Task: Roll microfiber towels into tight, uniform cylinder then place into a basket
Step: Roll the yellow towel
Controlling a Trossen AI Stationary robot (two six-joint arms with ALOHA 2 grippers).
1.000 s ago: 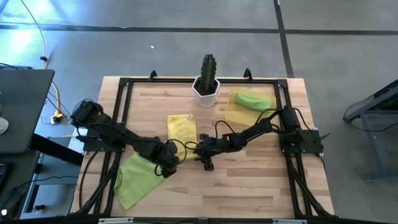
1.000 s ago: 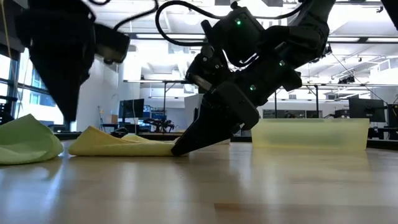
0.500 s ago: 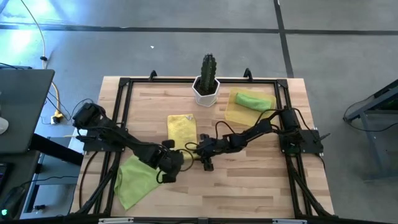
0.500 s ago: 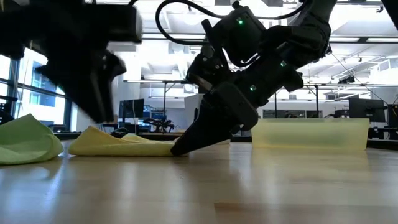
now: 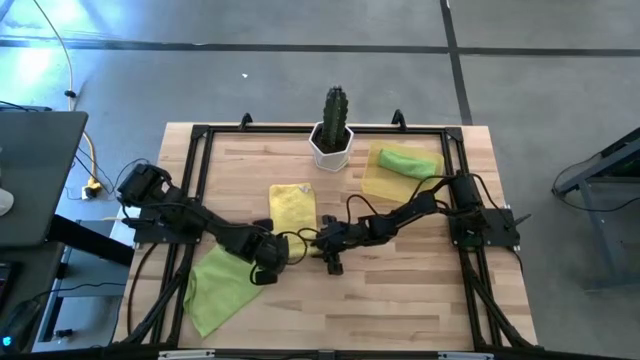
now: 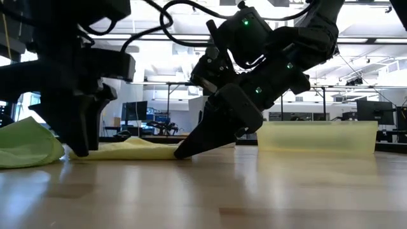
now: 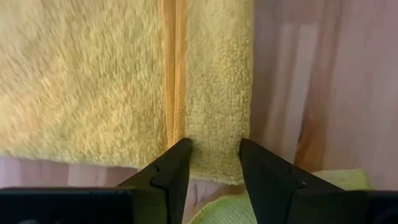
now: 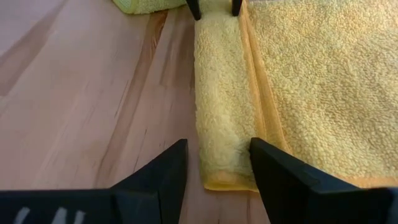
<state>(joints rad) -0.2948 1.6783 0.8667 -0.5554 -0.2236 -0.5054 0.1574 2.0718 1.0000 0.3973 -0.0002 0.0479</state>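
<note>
A yellow microfiber towel (image 5: pixel 292 207) lies flat at the table's middle, its near edge turned over into a narrow strip (image 8: pixel 221 93). My left gripper (image 7: pixel 214 146) stands open over the strip's left end, pointing steeply down. My right gripper (image 8: pixel 217 149) stands open over the strip's right end, slanting down from the right. A lime-green towel (image 5: pixel 213 286) lies crumpled at the near left. A rolled green towel (image 5: pixel 405 160) lies in the pale yellow basket (image 5: pixel 375 185) at the far right. My left gripper straddles the strip's left end (image 7: pixel 214 134), one finger on either side and across the strip. It comes from above, and its fingertips (image 6: pixel 79 150) are down at the table. The strip lies flat on the table, not pinched. My right gripper straddles the strip's right end (image 8: pixel 221 158), which fills the gap between its two fingers. The fingers slant down from the table's right and lie across the strip, their tips (image 6: pixel 182 152) at the table. The towel lies flat.
A white pot with a cactus (image 5: pixel 332 138) stands at the table's far edge, behind the yellow towel. A black frame (image 5: pixel 200 160) runs around the wooden top. Bare wood lies between the yellow towel and the basket.
My left gripper has come down toward the table and rolled about its own axis, ending astride the left end of the yellow towel's strip. The towel lies as before.
</note>
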